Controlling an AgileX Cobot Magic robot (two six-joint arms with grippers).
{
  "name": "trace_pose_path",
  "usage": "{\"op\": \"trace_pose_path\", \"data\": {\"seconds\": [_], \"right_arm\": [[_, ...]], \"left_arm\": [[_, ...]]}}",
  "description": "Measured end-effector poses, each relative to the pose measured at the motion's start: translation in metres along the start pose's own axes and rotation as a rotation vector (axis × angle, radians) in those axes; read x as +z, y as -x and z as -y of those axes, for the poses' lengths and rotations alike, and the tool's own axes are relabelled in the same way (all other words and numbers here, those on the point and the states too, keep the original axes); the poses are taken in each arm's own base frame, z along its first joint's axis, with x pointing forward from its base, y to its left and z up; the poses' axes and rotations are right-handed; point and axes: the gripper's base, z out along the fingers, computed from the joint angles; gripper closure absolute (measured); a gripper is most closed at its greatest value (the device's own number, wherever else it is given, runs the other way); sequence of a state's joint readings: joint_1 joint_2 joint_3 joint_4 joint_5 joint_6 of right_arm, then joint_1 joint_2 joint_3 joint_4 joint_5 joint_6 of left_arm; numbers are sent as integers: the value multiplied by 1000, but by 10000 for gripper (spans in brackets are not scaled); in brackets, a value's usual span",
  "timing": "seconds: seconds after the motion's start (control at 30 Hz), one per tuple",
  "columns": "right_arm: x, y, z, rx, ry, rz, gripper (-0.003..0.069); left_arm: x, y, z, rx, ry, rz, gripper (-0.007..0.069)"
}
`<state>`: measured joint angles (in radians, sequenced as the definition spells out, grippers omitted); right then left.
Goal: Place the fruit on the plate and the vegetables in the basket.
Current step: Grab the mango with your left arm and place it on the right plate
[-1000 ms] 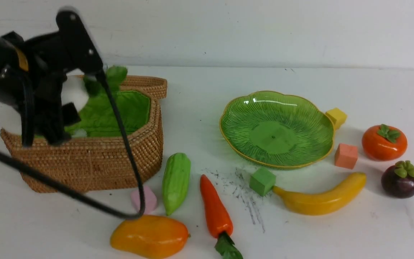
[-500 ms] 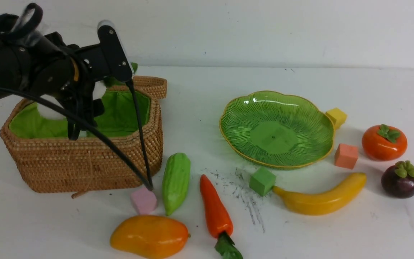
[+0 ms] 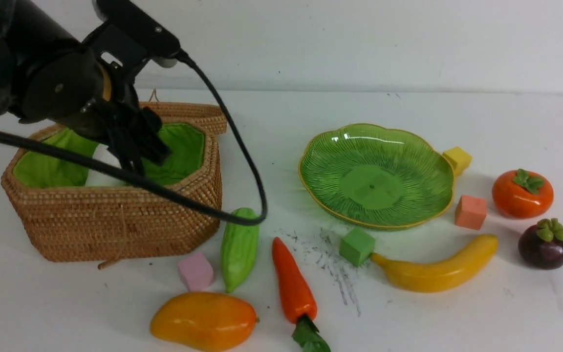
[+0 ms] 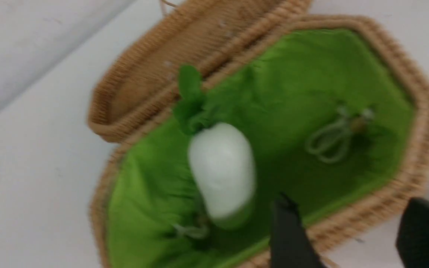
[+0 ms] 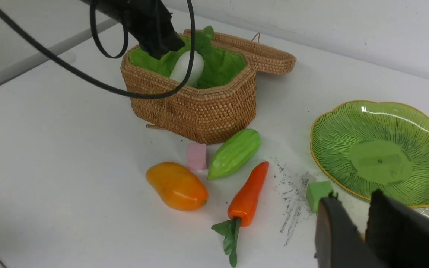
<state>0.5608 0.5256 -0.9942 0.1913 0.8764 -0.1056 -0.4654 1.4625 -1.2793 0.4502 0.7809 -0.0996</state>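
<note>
The white radish [image 4: 222, 167] lies loose on the green lining inside the wicker basket [image 3: 115, 220]. My left gripper [image 3: 144, 151] hangs above the basket's near rim, open and empty; its black fingers [image 4: 289, 230] stand well apart. On the table lie the pale green gourd [image 3: 239, 247], carrot [image 3: 291, 286], mango [image 3: 203, 320], banana [image 3: 438, 271], persimmon [image 3: 521, 195] and mangosteen [image 3: 544, 244]. The green plate [image 3: 408, 146] holds nothing. My right gripper [image 5: 354, 199] hangs high, well short of the plate, slightly open with nothing between its fingers; the front view does not show it.
Foam cubes sit among the toys: pink [image 3: 195, 271] beside the gourd, green [image 3: 357, 246] at the banana's tip, yellow [image 3: 457, 159] and salmon [image 3: 470, 211] to the right of the plate. The basket's lid [image 3: 198, 115] lies open behind it. The left arm's cable [image 3: 242, 215] droops over the gourd.
The left gripper let go of the radish, which now rests in the basket. The arm shifted slightly to the right, and its cable swept from the pink cube to the gourd.
</note>
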Motion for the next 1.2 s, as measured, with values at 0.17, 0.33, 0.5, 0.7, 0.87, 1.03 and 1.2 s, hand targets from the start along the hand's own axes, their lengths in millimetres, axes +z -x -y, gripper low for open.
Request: {"op": "trace_pose_path", "data": {"seconds": [0.17, 0.33, 0.5, 0.7, 0.87, 1.03, 1.2], "right_arm": [[0, -1, 0, 0, 1, -13, 508], [0, -3, 0, 0, 4, -37, 504], [0, -5, -1, 0, 6, -56, 498], [0, -5, -1, 0, 6, -57, 496], [0, -5, -1, 0, 6, -56, 496], [0, -5, -1, 1, 7, -57, 496], [0, -6, -1, 3, 10, -63, 496]], "left_arm": [[-27, -13, 54, 180, -260, -161, 617], [-25, -38, 89, 392, -524, -231, 622], [-6, -63, 101, 542, -558, -203, 412], [24, -80, 113, 573, -492, -73, 20], [52, -85, 122, 646, -456, -66, -32], [78, -97, 132, 717, -466, -153, 51], [80, -98, 133, 718, -468, -163, 85]]}}
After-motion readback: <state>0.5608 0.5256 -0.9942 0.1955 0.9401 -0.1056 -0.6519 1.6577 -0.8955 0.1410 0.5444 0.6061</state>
